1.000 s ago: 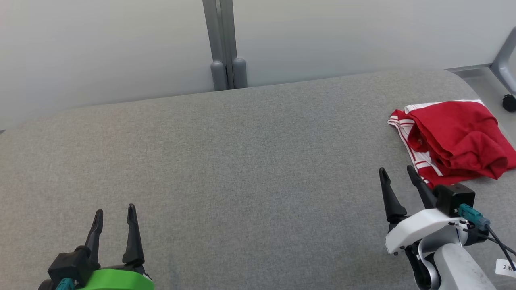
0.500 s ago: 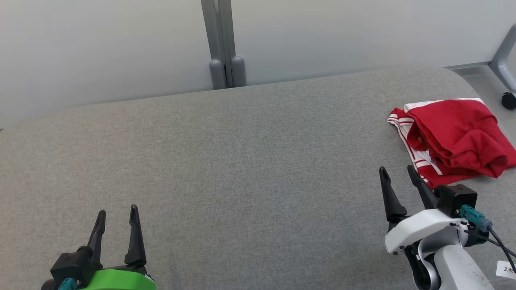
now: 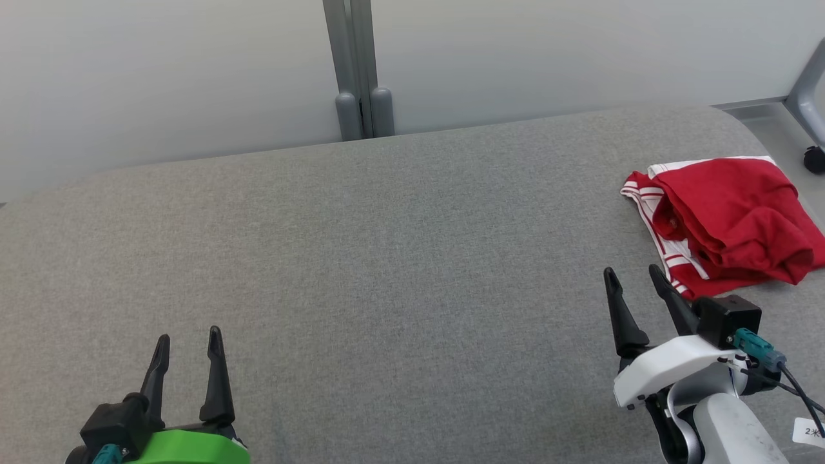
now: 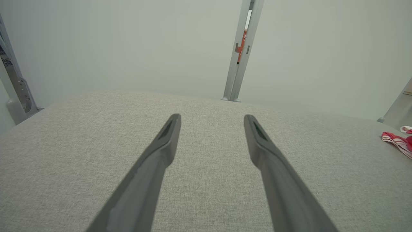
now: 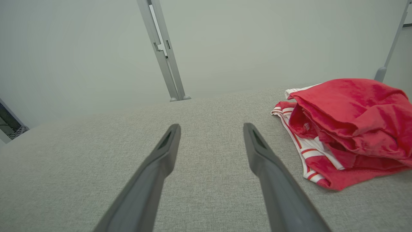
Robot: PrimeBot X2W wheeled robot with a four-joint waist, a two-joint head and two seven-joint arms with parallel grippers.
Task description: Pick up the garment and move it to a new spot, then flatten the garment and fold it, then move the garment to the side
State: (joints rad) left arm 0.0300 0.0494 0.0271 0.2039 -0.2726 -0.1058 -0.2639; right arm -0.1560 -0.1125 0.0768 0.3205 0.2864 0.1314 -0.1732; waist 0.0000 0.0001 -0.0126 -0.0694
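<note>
At the lower right of the head view: right gripper (image 3: 631, 270) sits low over the grey fabric-covered surface (image 3: 387, 245), its two dark fingers spread wide, nothing between them. Just beside it, ahead and to its right, lies the red garment (image 3: 728, 219), loosely bunched, with red-and-white striped trim showing along its left edge. The right wrist view shows a strip of bare fabric between fingers and cloth, so no contact. The garment rests at the right end of the surface, near the rounded corner. Left gripper (image 3: 189, 333) is at the lower left, fingers likewise parted and empty, well apart from the garment. Beyond the far edge: pale wall panels, joined by a grey upright post (image 3: 358, 71).
</note>
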